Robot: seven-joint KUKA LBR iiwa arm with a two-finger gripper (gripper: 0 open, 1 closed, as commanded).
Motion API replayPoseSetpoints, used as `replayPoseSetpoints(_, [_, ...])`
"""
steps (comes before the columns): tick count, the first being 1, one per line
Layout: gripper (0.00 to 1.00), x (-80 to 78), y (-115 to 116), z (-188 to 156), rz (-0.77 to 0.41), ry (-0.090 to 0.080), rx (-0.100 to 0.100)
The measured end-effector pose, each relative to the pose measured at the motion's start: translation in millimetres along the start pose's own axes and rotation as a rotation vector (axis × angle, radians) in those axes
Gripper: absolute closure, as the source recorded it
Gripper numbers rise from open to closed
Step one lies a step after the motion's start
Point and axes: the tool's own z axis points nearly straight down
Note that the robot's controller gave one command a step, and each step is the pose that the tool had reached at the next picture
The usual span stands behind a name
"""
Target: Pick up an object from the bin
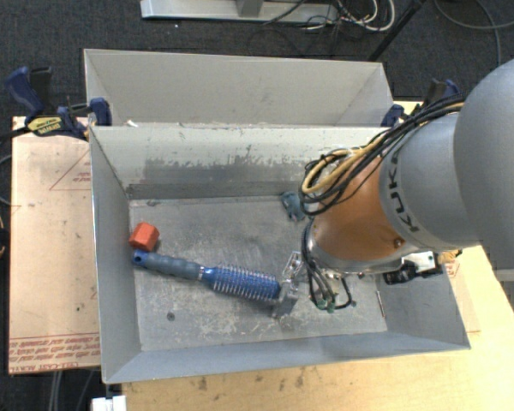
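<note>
The gripper (289, 294) sits low at the bristle end of a blue hairbrush (214, 277) lying across the bin's (111, 255) front floor. Whether its jaws are apart or together cannot be told. This looks like the grasping step; next comes a firm closure and a straight lift. Farther back sits an orange block (144, 236).

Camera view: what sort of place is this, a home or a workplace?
Most likely a robotics lab or test cell: a grey metal bin holds a blue hairbrush and an orange block, a robot arm reaches in, and loose cables lie on dark carpet.
</note>
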Motion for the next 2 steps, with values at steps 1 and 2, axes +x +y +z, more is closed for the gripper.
replayPoseSetpoints(1, [1.0, -9.8, 2, -115, -0.023, 0.003, -0.001])
replayPoseSetpoints(2, [1.0, -42.8, -29, -2, -0.045, 0.012, 0.003])
